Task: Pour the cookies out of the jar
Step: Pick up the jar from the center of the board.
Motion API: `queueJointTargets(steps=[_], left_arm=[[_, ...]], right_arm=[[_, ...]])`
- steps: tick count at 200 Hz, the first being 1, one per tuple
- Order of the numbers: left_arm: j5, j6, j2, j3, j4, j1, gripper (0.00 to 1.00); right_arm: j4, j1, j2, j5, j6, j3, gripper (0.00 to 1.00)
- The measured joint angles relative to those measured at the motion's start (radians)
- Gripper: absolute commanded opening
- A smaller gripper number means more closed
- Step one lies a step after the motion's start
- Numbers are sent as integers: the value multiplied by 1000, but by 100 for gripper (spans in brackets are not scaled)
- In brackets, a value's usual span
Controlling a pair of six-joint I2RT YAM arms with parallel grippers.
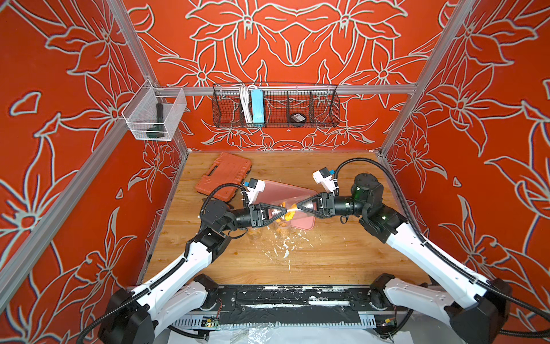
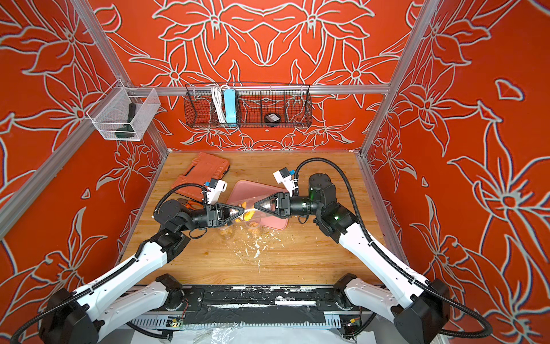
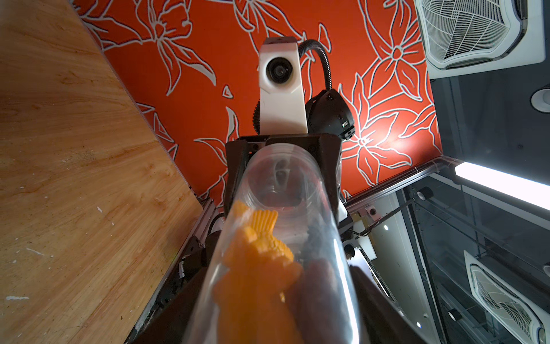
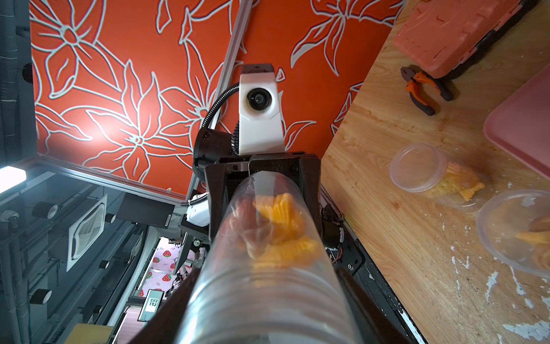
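Observation:
A clear plastic jar (image 1: 291, 209) hangs level above the near end of the pink tray (image 1: 279, 190), held between my two grippers in both top views. Yellow-orange and dark brown cookies (image 3: 259, 256) lie inside it. The left gripper (image 1: 285, 211) is shut on one end, and its dark fingers (image 3: 378, 300) flank the jar (image 3: 285, 184) wall. From the opposite side, the right gripper (image 1: 298, 206) is shut on the ribbed end (image 4: 268, 297). In the right wrist view the cookies (image 4: 282, 220) sit at the far end of the jar.
Two more clear jars (image 4: 416, 169) (image 4: 518, 232) with cookies lie on the wooden table below, beside white flecks (image 1: 282, 247). An orange tool case (image 1: 223, 175) and pliers (image 4: 425, 89) lie at the back left. A wire basket hangs on the back wall.

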Motion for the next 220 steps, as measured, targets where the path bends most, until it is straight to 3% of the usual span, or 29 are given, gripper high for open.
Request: queueJointTargets(steps=[26, 63, 84, 158, 193, 220], left_arm=[[1, -3, 0, -7, 4, 0, 59], [1, -3, 0, -10, 4, 0, 57], [-4, -3, 0, -15, -1, 0, 57], [-2, 0, -2, -24, -16, 9, 55], [3, 0, -2, -24, -10, 21, 55], [9, -4, -2, -24, -8, 22, 55]], right_arm=[[2, 1, 0, 0, -3, -6, 54], [-4, 0, 0, 0, -9, -6, 74], [-39, 0, 0, 7, -32, -6, 79], [-132, -69, -47, -4, -63, -6, 80], [-132, -82, -61, -25, -56, -8, 71], [-109, -84, -56, -42, -34, -19, 71]])
